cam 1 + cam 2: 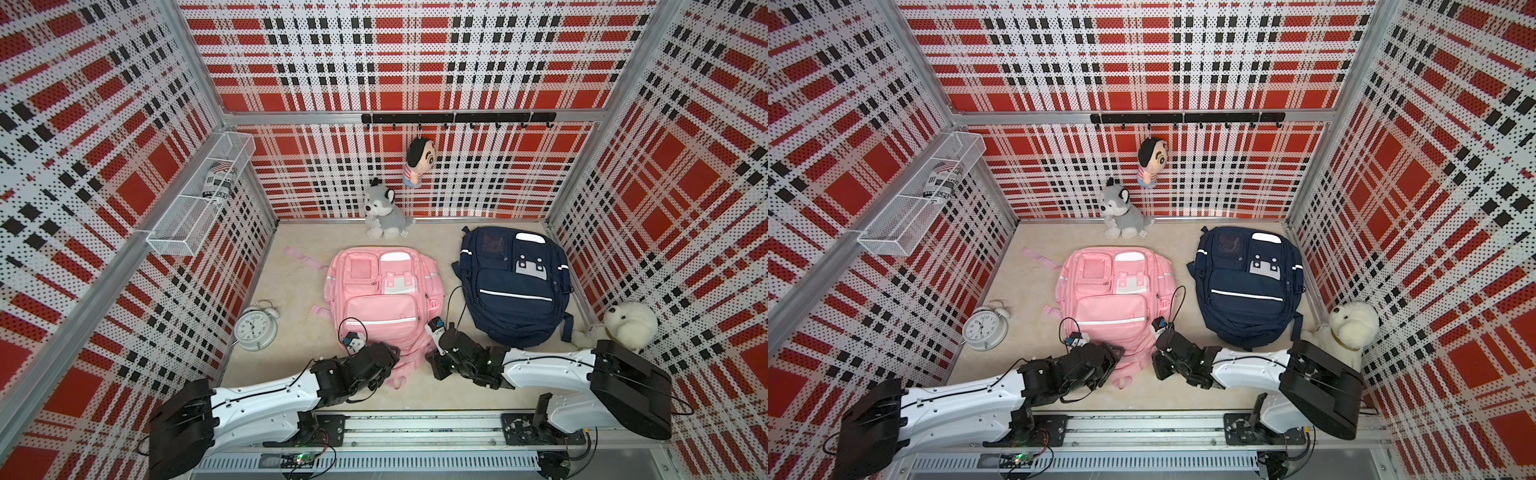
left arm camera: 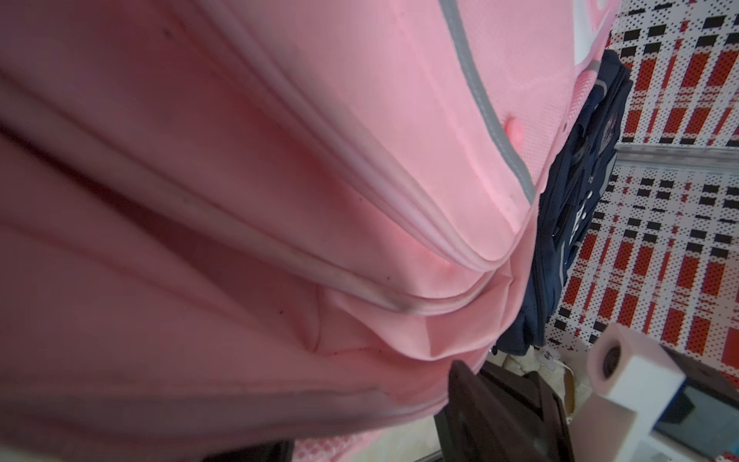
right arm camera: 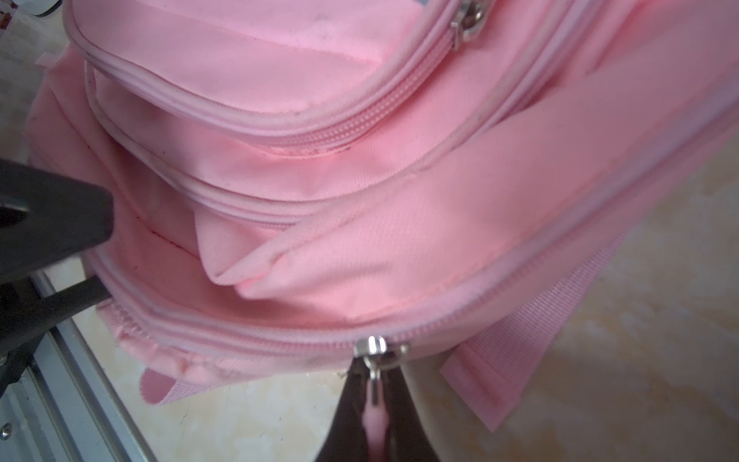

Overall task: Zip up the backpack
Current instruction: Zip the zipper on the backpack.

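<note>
The pink backpack (image 1: 380, 291) (image 1: 1111, 286) lies flat in the middle of the floor in both top views, and both grippers are at its near end. My right gripper (image 3: 374, 384) (image 1: 432, 360) is shut on the pink zipper pull (image 3: 374, 424), which hangs from the silver slider (image 3: 376, 348) on the backpack's lowest zipper line. To the slider's one side the zipper teeth are joined. My left gripper (image 2: 360, 412) (image 1: 388, 355) is closing on the near edge of the backpack, with pink fabric between its black fingers (image 3: 76, 216).
A navy backpack (image 1: 513, 286) lies to the right. A white alarm clock (image 1: 254, 328) stands at the left, a husky plush (image 1: 384, 212) at the back, and a white dog plush (image 1: 627, 324) at the right wall. A wire basket (image 1: 199, 199) hangs on the left wall.
</note>
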{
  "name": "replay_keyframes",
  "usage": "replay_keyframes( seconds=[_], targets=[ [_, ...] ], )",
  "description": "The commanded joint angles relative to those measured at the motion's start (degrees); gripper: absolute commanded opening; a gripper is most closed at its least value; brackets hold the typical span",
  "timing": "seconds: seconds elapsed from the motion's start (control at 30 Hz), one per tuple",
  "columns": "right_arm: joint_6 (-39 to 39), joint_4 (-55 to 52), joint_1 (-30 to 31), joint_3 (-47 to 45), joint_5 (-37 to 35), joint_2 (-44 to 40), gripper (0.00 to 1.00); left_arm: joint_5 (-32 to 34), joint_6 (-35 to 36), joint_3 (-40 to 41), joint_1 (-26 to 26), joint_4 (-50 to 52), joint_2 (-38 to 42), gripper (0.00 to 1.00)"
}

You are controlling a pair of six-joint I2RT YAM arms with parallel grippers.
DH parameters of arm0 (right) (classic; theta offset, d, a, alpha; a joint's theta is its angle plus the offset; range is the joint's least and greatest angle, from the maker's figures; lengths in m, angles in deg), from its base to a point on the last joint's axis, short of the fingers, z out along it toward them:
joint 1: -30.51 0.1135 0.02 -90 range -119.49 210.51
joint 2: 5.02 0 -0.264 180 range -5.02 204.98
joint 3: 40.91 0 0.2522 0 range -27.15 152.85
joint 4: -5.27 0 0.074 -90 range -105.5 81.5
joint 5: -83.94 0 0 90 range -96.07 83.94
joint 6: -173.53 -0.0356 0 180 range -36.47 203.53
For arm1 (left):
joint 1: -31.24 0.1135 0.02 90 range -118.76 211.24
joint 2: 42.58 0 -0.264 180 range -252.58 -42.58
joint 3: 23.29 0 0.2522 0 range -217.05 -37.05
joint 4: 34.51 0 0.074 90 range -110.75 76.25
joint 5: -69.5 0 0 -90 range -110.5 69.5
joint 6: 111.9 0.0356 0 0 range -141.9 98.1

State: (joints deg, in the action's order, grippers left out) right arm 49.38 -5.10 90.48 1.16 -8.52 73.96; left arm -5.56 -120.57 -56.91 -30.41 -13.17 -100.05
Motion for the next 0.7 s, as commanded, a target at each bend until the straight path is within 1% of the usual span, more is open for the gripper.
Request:
replay_keyframes(
  seconds=[0.0,0.1,0.17,0.23,0.33,0.43,0.57,0.67],
  targets=[
    [0.5,2.1,1.5,-0.1,0.9,-0.9,0.00,0.2,1.2,2.1,1.4,-2.7,-1.9,0.49],
    [0.7,2.2,2.7,-0.5,1.0,-1.3,0.00,0.8,3.7,2.1,2.3,-1.5,-3.9,0.33],
    [0.3,2.9,3.0,-1.6,0.7,-1.7,0.00,1.3,5.2,2.1,3.3,-0.3,-4.6,0.19],
    [-0.3,3.0,3.0,-3.3,0.1,-2.2,0.00,2.1,6.4,2.5,4.1,0.7,-4.3,0.01],
    [-0.7,1.7,3.0,-4.7,-1.9,-2.9,0.00,2.6,7.7,3.3,5.4,2.5,-2.4,0.00],
    [0.3,-0.1,2.7,-5.7,-6.6,-3.0,0.00,4.3,9.0,3.2,6.4,7.6,1.8,0.00],
    [0.6,0.2,-1.2,-6.3,-7.3,-0.9,0.00,6.0,10.3,3.6,8.3,13.9,8.9,0.00],
    [1.6,0.8,-3.1,-6.6,-8.4,-0.5,0.00,4.8,11.1,5.7,10.3,15.5,14.5,0.00]
  ],
)
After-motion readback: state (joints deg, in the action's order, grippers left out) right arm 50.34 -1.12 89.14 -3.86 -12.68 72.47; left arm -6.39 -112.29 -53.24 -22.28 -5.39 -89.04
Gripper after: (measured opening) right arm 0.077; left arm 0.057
